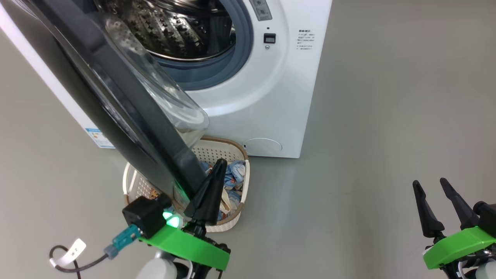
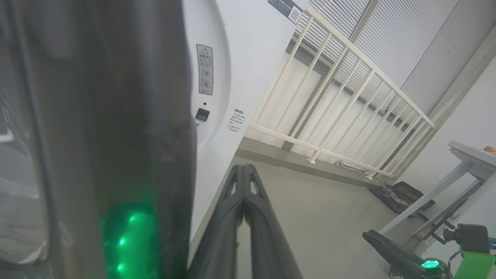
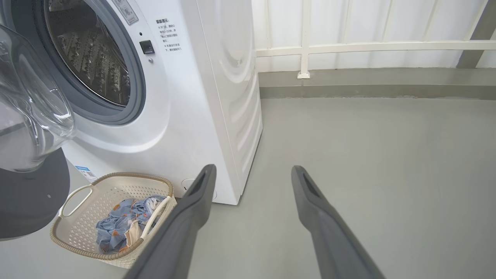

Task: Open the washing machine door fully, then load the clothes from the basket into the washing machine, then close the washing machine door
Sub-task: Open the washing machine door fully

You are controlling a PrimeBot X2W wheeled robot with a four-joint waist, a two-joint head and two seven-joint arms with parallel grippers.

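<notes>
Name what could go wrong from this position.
1. The shut left gripper lies against the glossy edge of the washing machine door without clasping it, so it may slip off while pushing.
2. The door hangs over part of the basket; an arm reaching for the clothes could knock it.

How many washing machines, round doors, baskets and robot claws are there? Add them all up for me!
Washing machine: 1
Washing machine door: 1
Basket: 1
Claws: 2, the left claw and the right claw
Total: 5
</notes>
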